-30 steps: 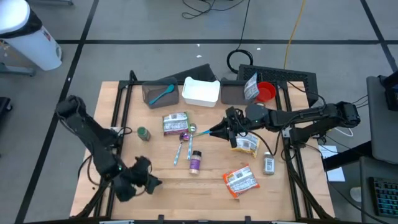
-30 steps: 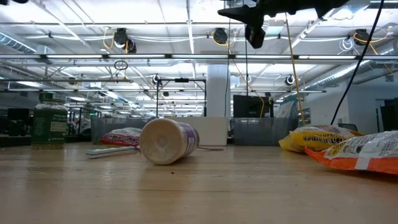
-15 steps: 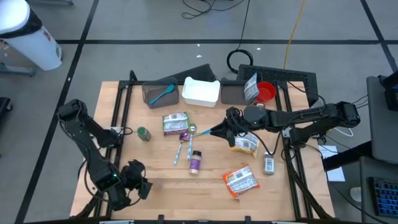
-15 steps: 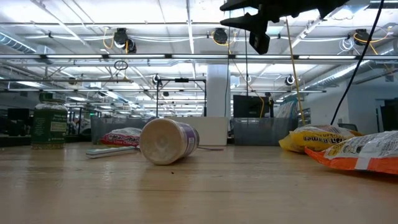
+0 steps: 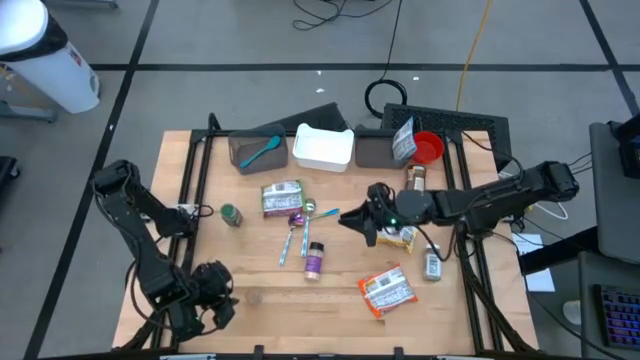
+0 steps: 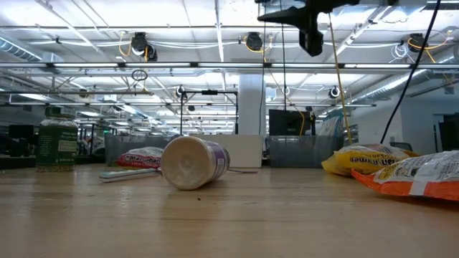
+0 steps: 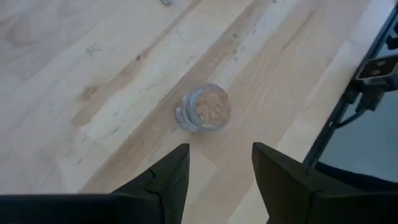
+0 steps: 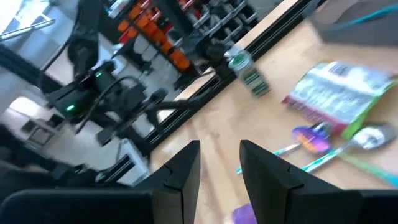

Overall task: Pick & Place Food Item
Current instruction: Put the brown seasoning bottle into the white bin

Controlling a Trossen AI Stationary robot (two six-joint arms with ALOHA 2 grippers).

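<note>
- High view: the left gripper (image 5: 205,300) has drawn back toward the near left corner of the counter (image 5: 260,310). The right gripper (image 5: 350,219) has pulled slightly toward its own side and now hangs just beside the yellow noodle packet (image 5: 401,236). That retreat uncovers a brown bottle (image 5: 416,178) behind the arm. No food item has been lifted yet. Which one is meant cannot be told, but the noodle packet lies nearest.
- Low view: only here is height plain. The right gripper (image 6: 310,39) hangs well above the counter, clear of the noodle packet (image 6: 362,159) and the purple jar (image 6: 193,163) lying on its side. A descent is still needed, I judge.
- Left wrist view: the left gripper (image 7: 214,165) has its jaws apart and empty. Ahead stands a small glass jar (image 7: 203,109), which the high view barely shows.
- Right wrist view: the right gripper (image 8: 219,163) is narrowly parted and holds nothing. It faces the green packet (image 8: 342,93), the green jar (image 8: 245,70) and a purple spoon (image 8: 311,134), not the noodle packet, which is out of this view.
</note>
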